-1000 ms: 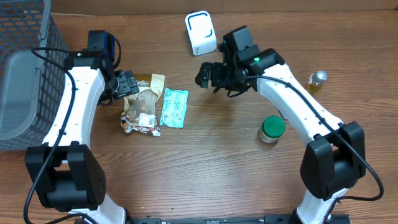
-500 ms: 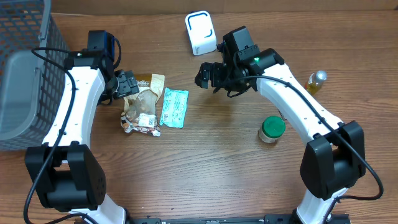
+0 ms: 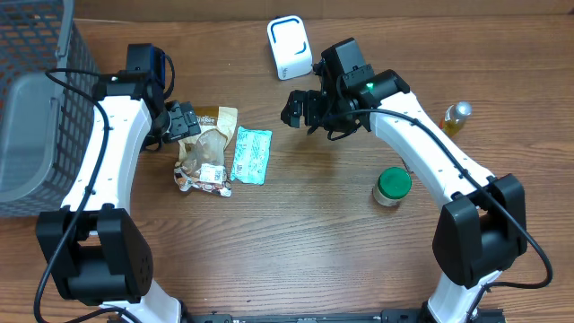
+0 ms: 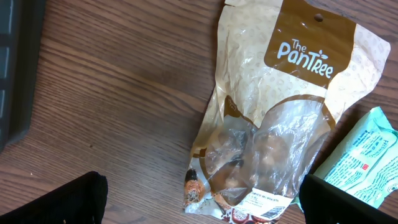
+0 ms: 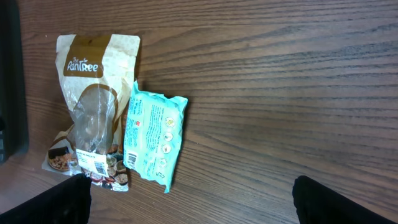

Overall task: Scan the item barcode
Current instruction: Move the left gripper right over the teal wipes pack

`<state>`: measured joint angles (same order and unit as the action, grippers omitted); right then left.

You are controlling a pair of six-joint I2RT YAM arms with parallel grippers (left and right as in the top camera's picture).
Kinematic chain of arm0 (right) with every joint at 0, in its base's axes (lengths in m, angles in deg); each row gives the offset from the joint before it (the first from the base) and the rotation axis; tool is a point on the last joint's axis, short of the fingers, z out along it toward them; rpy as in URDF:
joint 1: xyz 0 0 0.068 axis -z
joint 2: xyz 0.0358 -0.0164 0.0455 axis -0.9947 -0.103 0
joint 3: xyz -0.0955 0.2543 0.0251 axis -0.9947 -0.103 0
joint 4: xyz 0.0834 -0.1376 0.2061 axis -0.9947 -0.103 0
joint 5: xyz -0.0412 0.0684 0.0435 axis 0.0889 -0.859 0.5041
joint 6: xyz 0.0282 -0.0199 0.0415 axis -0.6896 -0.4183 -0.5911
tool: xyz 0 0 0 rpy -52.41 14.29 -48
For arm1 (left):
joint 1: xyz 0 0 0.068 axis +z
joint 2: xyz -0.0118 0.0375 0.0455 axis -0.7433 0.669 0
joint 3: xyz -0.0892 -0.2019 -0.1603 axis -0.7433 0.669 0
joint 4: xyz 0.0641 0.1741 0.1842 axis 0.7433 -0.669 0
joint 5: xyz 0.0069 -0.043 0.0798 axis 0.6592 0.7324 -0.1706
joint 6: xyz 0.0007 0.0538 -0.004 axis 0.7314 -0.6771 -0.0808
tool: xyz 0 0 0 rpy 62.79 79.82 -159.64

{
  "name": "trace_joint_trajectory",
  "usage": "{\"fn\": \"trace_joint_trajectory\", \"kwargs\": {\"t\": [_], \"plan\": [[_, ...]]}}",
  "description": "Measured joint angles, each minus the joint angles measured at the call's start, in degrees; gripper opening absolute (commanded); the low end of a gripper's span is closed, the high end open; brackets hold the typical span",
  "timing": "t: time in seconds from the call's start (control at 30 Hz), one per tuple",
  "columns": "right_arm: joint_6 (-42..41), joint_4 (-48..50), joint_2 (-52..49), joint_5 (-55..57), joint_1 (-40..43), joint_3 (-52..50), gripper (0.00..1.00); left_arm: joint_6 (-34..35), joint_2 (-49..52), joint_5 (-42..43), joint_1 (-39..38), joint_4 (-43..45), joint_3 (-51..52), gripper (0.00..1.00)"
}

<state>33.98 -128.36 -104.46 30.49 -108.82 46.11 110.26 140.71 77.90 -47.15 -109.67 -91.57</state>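
A brown PanTree snack pouch point(image 3: 206, 148) lies flat on the table, with a teal packet point(image 3: 251, 154) right beside it. A white barcode scanner point(image 3: 290, 47) stands at the back. My left gripper point(image 3: 184, 121) hovers open over the pouch's top-left corner, holding nothing. In the left wrist view the pouch point(image 4: 280, 112) fills the space ahead of my open left gripper point(image 4: 202, 202), and the teal packet point(image 4: 360, 162) sits at the right. My right gripper point(image 3: 300, 108) hangs open above bare table, right of both packs. Its wrist view shows the pouch point(image 5: 93, 106) and the teal packet point(image 5: 152, 134) ahead of the open gripper point(image 5: 193, 202).
A grey wire basket point(image 3: 36, 99) occupies the left edge of the table. A green-lidded jar point(image 3: 392, 186) stands under the right arm, and a small bottle of yellow liquid point(image 3: 456, 117) stands at the far right.
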Motion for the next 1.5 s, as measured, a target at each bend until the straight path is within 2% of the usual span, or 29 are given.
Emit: {"fn": "trace_joint_trajectory", "kwargs": {"t": [0.4, 0.5, 0.53, 0.67, 0.8, 0.83, 0.87, 0.9, 0.93, 1.07, 1.17, 1.3, 1.5], "plan": [[0.0, -1.0, 0.0, -6.9, 0.0, 0.0, 1.00, 0.0, 0.0, 0.0, 0.0, 0.0, 0.0, 0.99], [0.0, -1.0, 0.0, -7.0, 0.0, 0.0, 1.00, 0.1, 0.0, 0.3, 0.0, 7.5, 0.3, 1.00], [0.0, -1.0, 0.0, -7.1, 0.0, 0.0, 1.00, 0.2, 0.0, 2.3, 0.0, 11.0, 0.3, 1.00], [0.0, -1.1, 0.0, -7.3, 0.0, 0.0, 1.00, 0.7, 0.0, 11.4, 0.0, 13.7, 0.4, 0.99], [0.0, -1.0, 0.0, -7.3, 0.0, 0.0, 1.00, 1.1, 0.0, 16.9, 0.0, 14.4, 0.4, 1.00], [0.0, -1.0, 0.0, -7.3, 0.0, 0.0, 1.00, 1.1, 0.0, 17.9, 0.0, 14.3, 0.4, 0.86], [0.0, -1.1, 0.0, -7.3, 0.0, 0.0, 1.00, 1.3, 0.0, 19.4, 0.0, 13.6, 0.4, 0.30], [0.0, -1.0, 0.0, -7.3, 0.0, 0.0, 1.00, 1.4, 0.0, 20.8, 0.0, 12.7, 0.4, 0.10], [0.0, -1.1, 0.0, -7.3, 0.0, 0.0, 1.00, 1.5, 0.0, 22.2, 0.0, 11.0, 0.4, 0.04], [0.0, -1.0, 0.0, -7.5, 0.0, 0.0, 1.00, 1.3, 0.0, 24.8, -1.4, 7.1, 0.4, 0.04], [0.0, -1.0, 0.0, -7.5, 0.0, 0.0, 1.00, 0.7, 0.0, 25.2, -5.9, 5.8, 0.4, 0.04], [0.0, -1.0, 0.0, -7.4, 0.0, 0.0, 1.00, -0.2, 0.0, 21.6, -11.4, 4.8, 0.4, 0.04], [0.0, -1.0, 0.0, -7.4, 0.0, 0.0, 1.00, -0.3, 0.0, 18.8, -15.8, 4.3, 0.4, 0.04]]}}
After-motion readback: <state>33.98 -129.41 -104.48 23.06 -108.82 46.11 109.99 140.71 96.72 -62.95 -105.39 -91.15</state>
